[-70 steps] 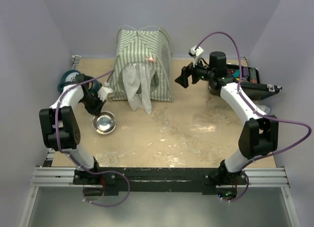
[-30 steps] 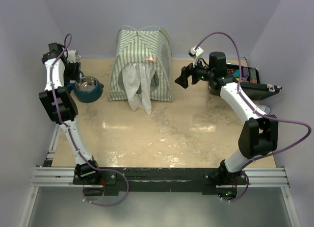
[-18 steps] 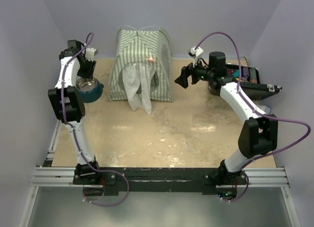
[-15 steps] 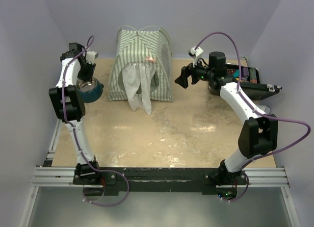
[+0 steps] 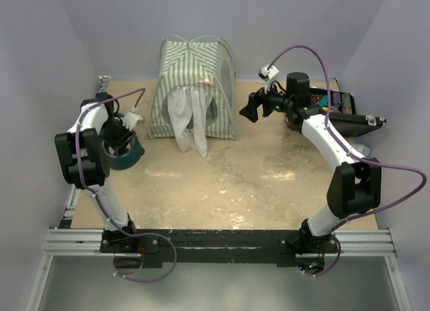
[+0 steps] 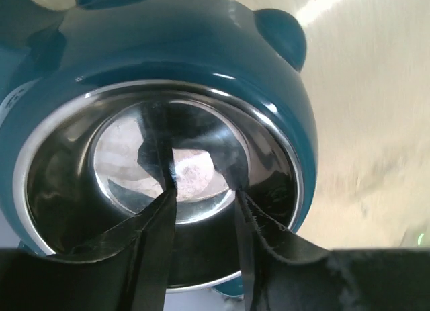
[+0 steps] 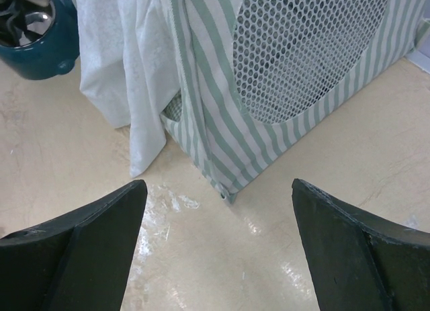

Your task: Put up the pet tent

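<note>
Takes the counter (image 5: pixel 255 183) first. Finds the pet tent (image 5: pixel 195 72) erected at its far centre, thin poles arching above the roof, white flaps hanging across the front opening, mesh panel on the right side; judges it essentially set up. Finds a teal bowl (image 5: pixel 132 160) with steel liner left of the tent and apart from it, probably placed as an accessory beside the entrance. Notes right pincer (image 7: pixel 216 190) spread wide and empty, aimed at the tent's near corner, suited to adjusting fabric. Notes left pincer (image 6: pixel 203 189) partly spread over the liner, nothing between its fingers; cannot confirm contact with the steel.
</note>
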